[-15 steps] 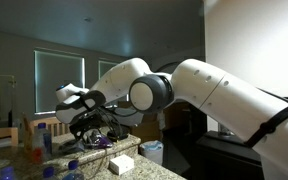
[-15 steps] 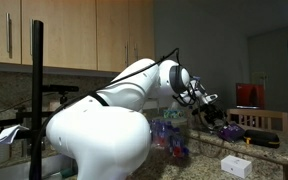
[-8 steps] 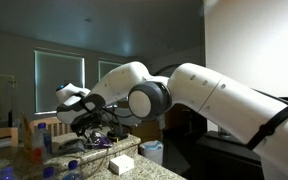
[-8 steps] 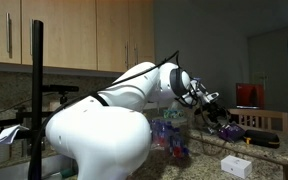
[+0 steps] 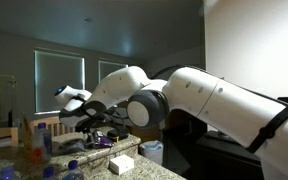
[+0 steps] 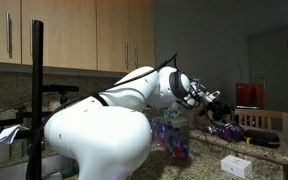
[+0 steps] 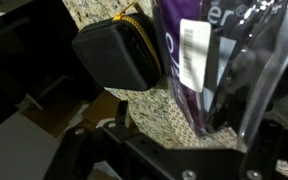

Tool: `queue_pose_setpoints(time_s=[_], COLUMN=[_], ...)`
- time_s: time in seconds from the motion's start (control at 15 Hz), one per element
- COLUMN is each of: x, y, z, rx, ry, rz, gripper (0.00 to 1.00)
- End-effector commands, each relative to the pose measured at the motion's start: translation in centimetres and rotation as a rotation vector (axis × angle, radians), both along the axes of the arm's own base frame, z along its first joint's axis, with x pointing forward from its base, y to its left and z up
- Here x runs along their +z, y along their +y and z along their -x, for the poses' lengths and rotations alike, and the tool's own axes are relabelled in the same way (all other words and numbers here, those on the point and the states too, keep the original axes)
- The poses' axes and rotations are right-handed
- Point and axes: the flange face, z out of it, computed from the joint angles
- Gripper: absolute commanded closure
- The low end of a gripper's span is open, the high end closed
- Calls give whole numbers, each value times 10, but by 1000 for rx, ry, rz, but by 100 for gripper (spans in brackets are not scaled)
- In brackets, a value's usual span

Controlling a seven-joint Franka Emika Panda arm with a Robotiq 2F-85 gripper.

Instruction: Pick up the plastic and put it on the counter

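The plastic [image 7: 199, 60] is a clear and purple bag with a white label. It fills the upper right of the wrist view and runs down between my jaws. My gripper [image 7: 199, 140] is open above it, and it lies on the speckled granite counter [image 7: 149, 110]. In both exterior views the gripper [image 5: 89, 118] [image 6: 216, 104] hangs over the counter with the dark bag [image 6: 227, 127] below it. The fingertips are visible above the bag.
A black zip case [image 7: 119, 52] lies on the counter beside the bag. A white box [image 5: 121, 163] [image 6: 235, 165] sits on the counter away from the gripper. Bottles [image 5: 39, 140] and purple packages [image 6: 169, 135] stand nearby. The counter edge drops to dark floor on the left of the wrist view.
The gripper has moved sideways over the counter, away from the arm's base. The gripper stays open.
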Motion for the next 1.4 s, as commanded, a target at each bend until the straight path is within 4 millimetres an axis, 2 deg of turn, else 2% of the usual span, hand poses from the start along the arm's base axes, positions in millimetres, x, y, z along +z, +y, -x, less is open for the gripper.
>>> queue_pose_setpoints(time_s=[0.0, 0.27, 0.33, 0.4, 0.93, 1.07, 1.33], x=[-15, -29, -30, -32, -35, -35, -28], y=[-9, -14, -14, -14, -12, -11, -11], z=[-1, 1, 2, 2, 3, 4, 5], rx=[-46, -56, -53, -48, -10, 3, 38], ry=[14, 60, 74, 86, 146, 169, 206], rz=[75, 114, 121, 125, 101, 86, 58], gripper=[0, 0, 25, 26, 80, 91, 96])
